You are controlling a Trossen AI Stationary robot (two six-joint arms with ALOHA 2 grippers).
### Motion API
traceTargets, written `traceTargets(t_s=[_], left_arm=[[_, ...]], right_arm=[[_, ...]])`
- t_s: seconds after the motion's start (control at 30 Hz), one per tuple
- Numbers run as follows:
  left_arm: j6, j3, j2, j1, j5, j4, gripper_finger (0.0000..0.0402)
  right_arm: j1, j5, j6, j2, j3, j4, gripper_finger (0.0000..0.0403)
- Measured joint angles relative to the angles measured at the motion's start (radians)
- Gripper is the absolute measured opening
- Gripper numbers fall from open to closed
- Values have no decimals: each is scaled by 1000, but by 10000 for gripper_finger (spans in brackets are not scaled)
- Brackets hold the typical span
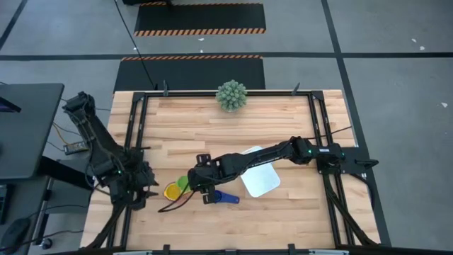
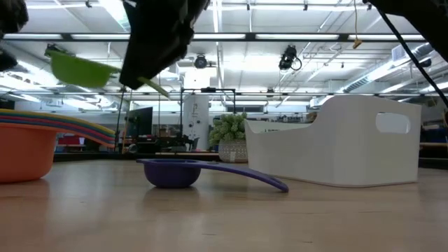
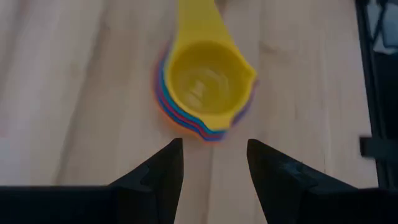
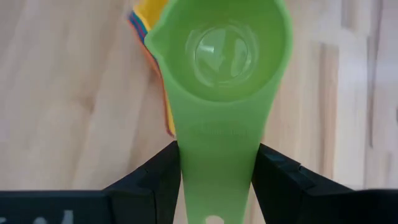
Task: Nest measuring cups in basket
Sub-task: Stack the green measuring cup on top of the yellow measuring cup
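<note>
Nearest the front edge, the dark blue measuring cup (image 1: 224, 197) lies alone on the wooden table (image 1: 283, 127), bowl up and handle pointing toward the right side. Just behind it the right gripper (image 4: 216, 180) clamps the handle of the green measuring cup (image 4: 222, 74), holding it in the air over the stack of nested cups (image 3: 202, 84), whose top cup is yellow. Raised lettering shows on the green handle, but it cannot be read. Beside the stack, toward the left edge, the left gripper (image 3: 213, 165) hangs with its fingers parted a moderate way and nothing between them. Behind and to the right of the right gripper, the white basket (image 1: 260, 177) sits partly under the right arm. Bare wood spreads around the basket and back to the far edge, where a green spiky ball plant (image 1: 231, 95) stands at the middle.
</note>
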Motion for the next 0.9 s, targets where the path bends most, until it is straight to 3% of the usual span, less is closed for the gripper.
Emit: traceTargets(t_s=[0.43, 0.57, 0.73, 0.9], left_arm=[[-76, -149, 156, -48, 27, 88, 183], [-51, -178, 182, -55, -64, 184, 183], [-51, -182, 202, -144, -217, 225, 183], [-81, -182, 267, -185, -283, 230, 183]], right_arm=[[-9, 19, 11, 0, -1, -3, 183], [-9, 18, 11, 0, -1, -4, 183], [-9, 18, 11, 0, -1, -8, 183], [-9, 18, 11, 0, -1, -2, 183]])
